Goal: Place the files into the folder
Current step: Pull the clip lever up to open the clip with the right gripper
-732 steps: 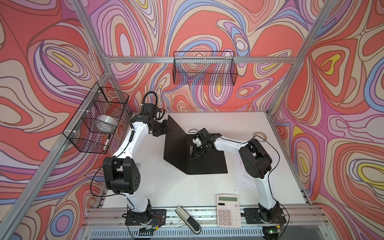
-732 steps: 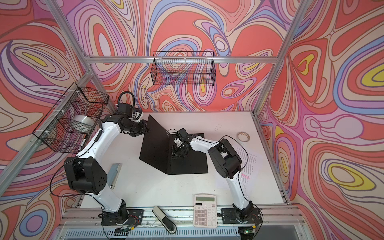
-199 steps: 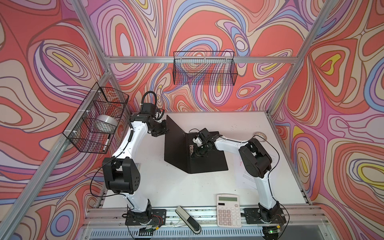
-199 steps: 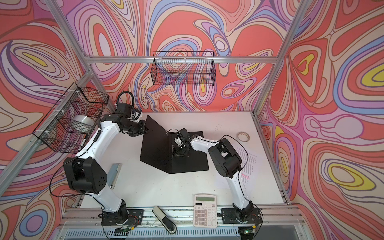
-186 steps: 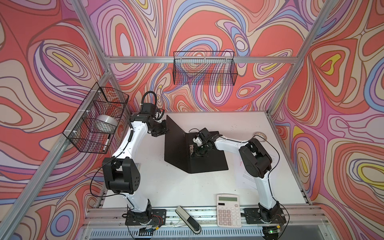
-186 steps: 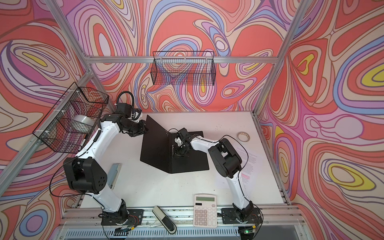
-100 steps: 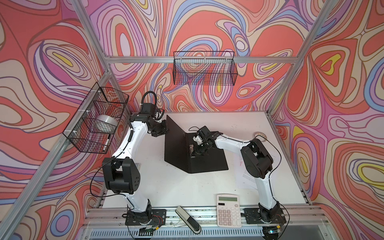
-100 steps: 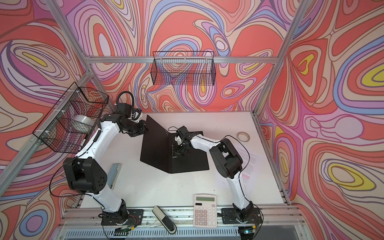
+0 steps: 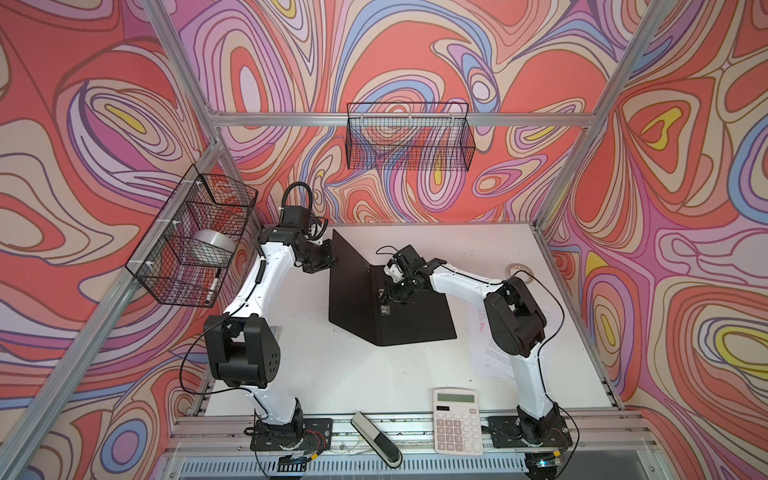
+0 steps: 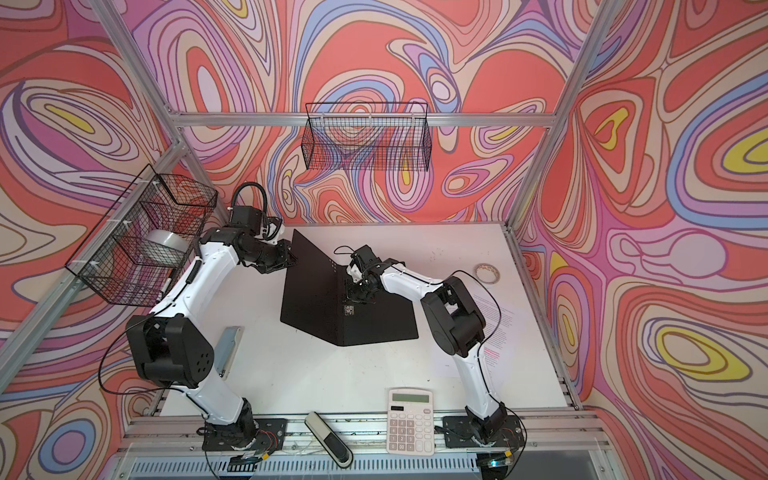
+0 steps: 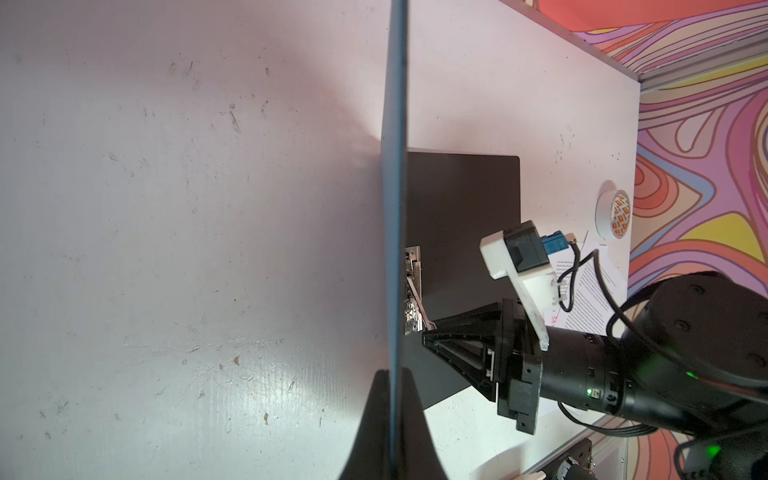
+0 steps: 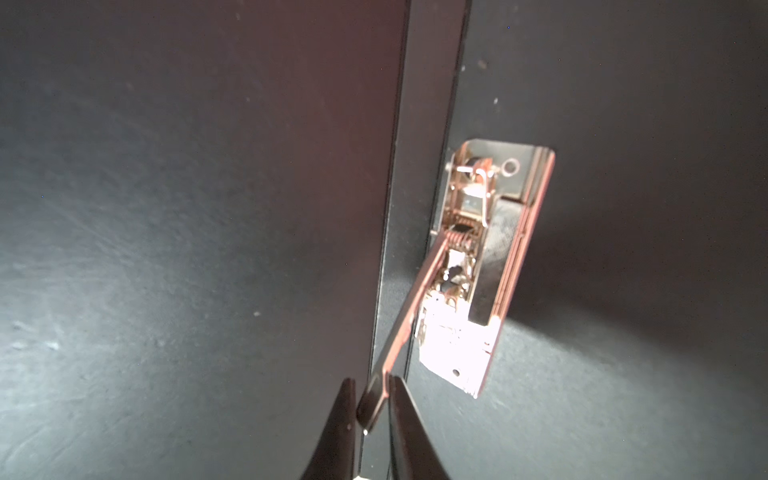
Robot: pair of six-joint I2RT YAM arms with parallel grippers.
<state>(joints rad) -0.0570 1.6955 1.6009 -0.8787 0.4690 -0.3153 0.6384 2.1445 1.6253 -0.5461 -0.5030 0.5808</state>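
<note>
The folder (image 9: 419,320) lies open mid-table, black inside, with one half flat and its cover (image 9: 353,291) raised. My left gripper (image 9: 330,259) is shut on the cover's upper edge (image 11: 395,166), which runs between its fingertips (image 11: 392,382). The metal spine clip (image 12: 478,266) has its lever (image 12: 407,316) lifted. My right gripper (image 12: 372,399) is closed on the lever's tip and sits at the spine in both top views (image 10: 353,295). The files (image 9: 484,353), white printed sheets with pink marks, lie flat on the table at the right, partly under the right arm (image 10: 496,332).
A white calculator (image 9: 458,419) and a grey-black stapler-like tool (image 9: 376,442) sit at the front edge. A tape roll (image 9: 519,271) lies at the back right. Wire baskets hang on the left wall (image 9: 195,245) and the back wall (image 9: 409,141). A metal plate (image 10: 228,349) lies by the left arm.
My right gripper has shifted slightly toward the back at the spine, with the clip lever between its jaws. The left gripper still holds the cover raised in the same place.
</note>
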